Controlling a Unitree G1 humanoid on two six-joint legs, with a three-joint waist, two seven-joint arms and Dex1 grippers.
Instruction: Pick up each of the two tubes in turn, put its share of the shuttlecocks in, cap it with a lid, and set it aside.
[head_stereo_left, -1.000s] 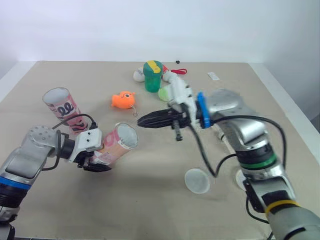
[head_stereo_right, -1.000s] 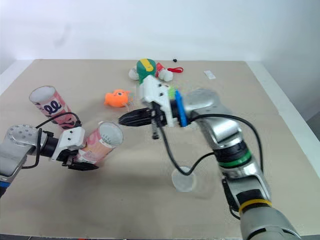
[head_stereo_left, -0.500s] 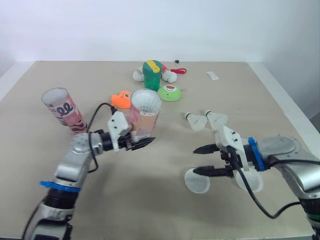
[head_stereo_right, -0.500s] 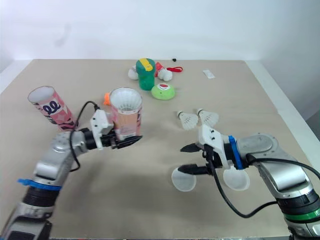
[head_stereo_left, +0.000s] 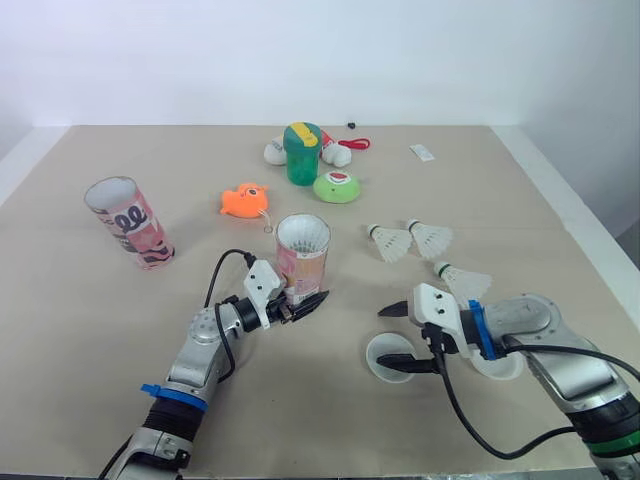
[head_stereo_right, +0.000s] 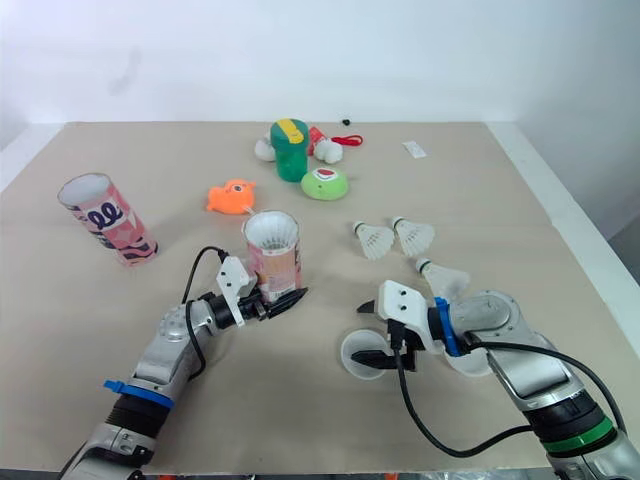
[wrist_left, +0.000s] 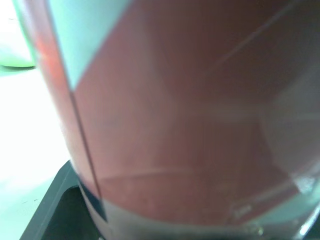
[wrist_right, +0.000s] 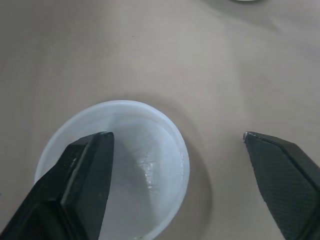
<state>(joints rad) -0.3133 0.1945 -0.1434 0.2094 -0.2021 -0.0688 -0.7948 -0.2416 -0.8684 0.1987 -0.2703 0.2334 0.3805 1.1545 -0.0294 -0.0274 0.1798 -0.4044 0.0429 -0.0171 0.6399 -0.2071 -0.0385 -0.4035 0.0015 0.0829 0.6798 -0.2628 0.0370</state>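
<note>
A pink tube (head_stereo_left: 302, 258) stands upright near the table's middle, open mouth up, pale inside. My left gripper (head_stereo_left: 303, 303) is shut on its lower part; the left wrist view shows the tube wall (wrist_left: 175, 125) pressed close. My right gripper (head_stereo_left: 396, 339) is open just above a white lid (head_stereo_left: 386, 356) lying on the table, one finger over the lid (wrist_right: 115, 165) and the other off its edge. A second lid (head_stereo_left: 503, 366) lies partly under the right arm. The second pink tube (head_stereo_left: 126, 221) stands at the far left. Three shuttlecocks (head_stereo_left: 390, 242), (head_stereo_left: 431, 238), (head_stereo_left: 465, 282) lie to the right.
At the back stand a green bottle (head_stereo_left: 303, 152), a green bowl-shaped toy (head_stereo_left: 338, 186) and white plush pieces (head_stereo_left: 341, 152). An orange fish toy (head_stereo_left: 245, 200) lies behind the held tube. The table's right edge (head_stereo_left: 570, 215) runs close to the right arm.
The left arm swung the tube from lying tilted at the left to upright near the middle. The right gripper left the tube's mouth, opened, and came down over the lid.
</note>
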